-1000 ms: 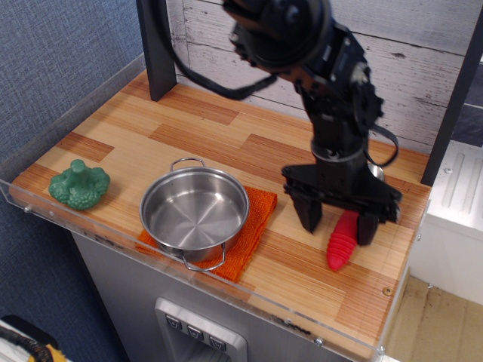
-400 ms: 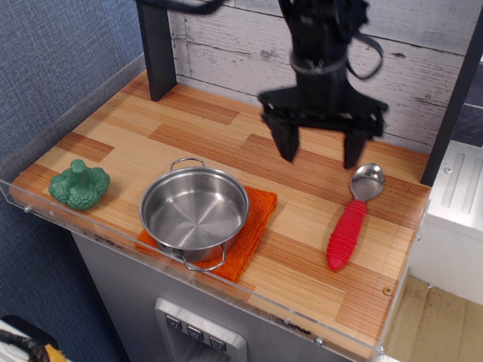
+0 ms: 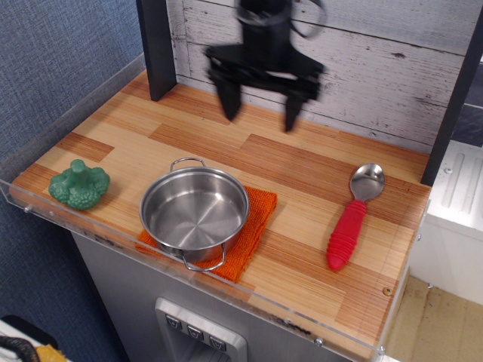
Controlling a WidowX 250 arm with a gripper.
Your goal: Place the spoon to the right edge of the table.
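The spoon [image 3: 350, 220] lies flat near the right edge of the wooden table [image 3: 226, 143], its shiny silver bowl pointing to the back and its ribbed red handle to the front. My gripper [image 3: 259, 115] is open and empty, raised high above the back middle of the table, well to the left of the spoon and apart from it. Its two black fingers [image 3: 229, 99] hang down with a wide gap between them.
A steel pot [image 3: 195, 212] stands on a small orange woven cloth [image 3: 257, 222] at the front middle. A green toy broccoli [image 3: 79, 184] sits at the front left. A black post [image 3: 156, 45] stands at the back left. A clear acrylic rim [image 3: 196, 290] edges the table.
My gripper let go of the spoon, rose, and moved left and back across the table. The spoon stays where it was laid near the right edge.
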